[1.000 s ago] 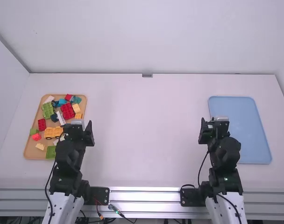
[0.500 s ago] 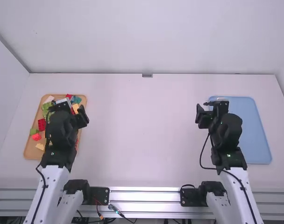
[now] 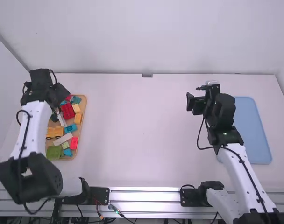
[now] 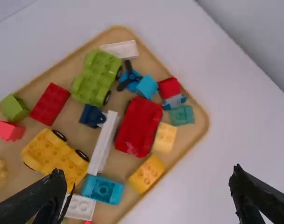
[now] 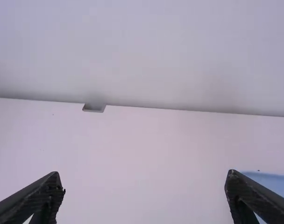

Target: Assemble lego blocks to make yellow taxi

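White table (image 3: 146,135) against a pale wall (image 3: 146,37). Two trays lie on it: a wooden one (image 3: 79,145) at the left, partly hidden by the left arm, and a blue one (image 3: 256,135) at the right.

Loose toy blocks fill the wooden tray. Seen from the left wrist, it has two wheeled bases, one green (image 4: 93,77) and one yellow (image 4: 51,151), the taxi's colour. Beside the yellow base runs a long white block (image 4: 104,142), one of three white pieces. Two larger red blocks lie flat, one (image 4: 49,103) near the rim and one (image 4: 138,126) nearer the middle. One orange block (image 4: 146,173) and one pale yellow block (image 4: 164,137) sit along the rim. A blue cluster near a corner is probably two pieces, though they overlap.

The left gripper (image 3: 57,94) is above the wooden tray's far left part, fingers wide apart. The right gripper (image 3: 195,101) is just left of the blue tray, its fingers also spread.
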